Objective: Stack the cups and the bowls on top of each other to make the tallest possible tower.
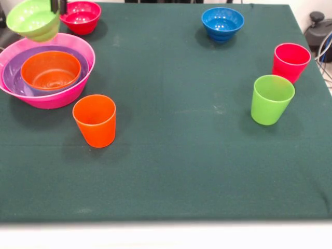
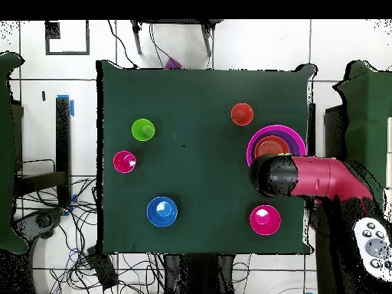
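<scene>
A dark green cloth table (image 1: 181, 171) stands on a white tiled floor (image 2: 46, 92) strewn with cables (image 2: 84, 260). The gripper (image 1: 58, 6), fingers closed, holds a lime green bowl (image 1: 33, 21) above the nested bowls (image 1: 49, 72).

I see the claw (image 1: 58, 6) at top left holding the lime green bowl (image 1: 33, 19) by its rim, lifted and tilted above the far edge of the pink bowl (image 1: 57, 96). Purple bowl (image 1: 13, 80) nests in the pink, orange bowl (image 1: 50, 70) inside that. Red-pink bowl (image 1: 81, 16) sits just behind. Orange cup (image 1: 95, 120) stands near the stack. Dark blue bowl (image 1: 222, 24), red-pink cup (image 1: 290, 61) and green cup (image 1: 271, 98) sit well apart on the counter (image 1: 176, 171).
</scene>
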Available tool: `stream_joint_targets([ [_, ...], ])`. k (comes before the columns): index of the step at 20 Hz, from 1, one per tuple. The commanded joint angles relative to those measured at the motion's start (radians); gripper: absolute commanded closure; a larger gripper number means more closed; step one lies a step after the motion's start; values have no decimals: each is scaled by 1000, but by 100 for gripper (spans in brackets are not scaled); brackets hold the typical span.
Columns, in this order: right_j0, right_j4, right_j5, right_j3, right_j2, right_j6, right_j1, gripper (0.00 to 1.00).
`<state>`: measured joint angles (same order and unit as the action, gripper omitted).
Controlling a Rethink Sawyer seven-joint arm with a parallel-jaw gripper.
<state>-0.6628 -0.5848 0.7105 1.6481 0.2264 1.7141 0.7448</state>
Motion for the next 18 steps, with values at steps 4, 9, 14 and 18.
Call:
stream_joint_targets([
  [4, 22, -73, 18, -32, 168, -260, -60, 100],
  [9, 17, -93, 23, -49, 178, -258, -73, 100],
  [14, -13, -131, 26, -81, 193, -320, -88, 100],
  [18, -40, -156, 37, -89, 207, -353, -87, 100],
])
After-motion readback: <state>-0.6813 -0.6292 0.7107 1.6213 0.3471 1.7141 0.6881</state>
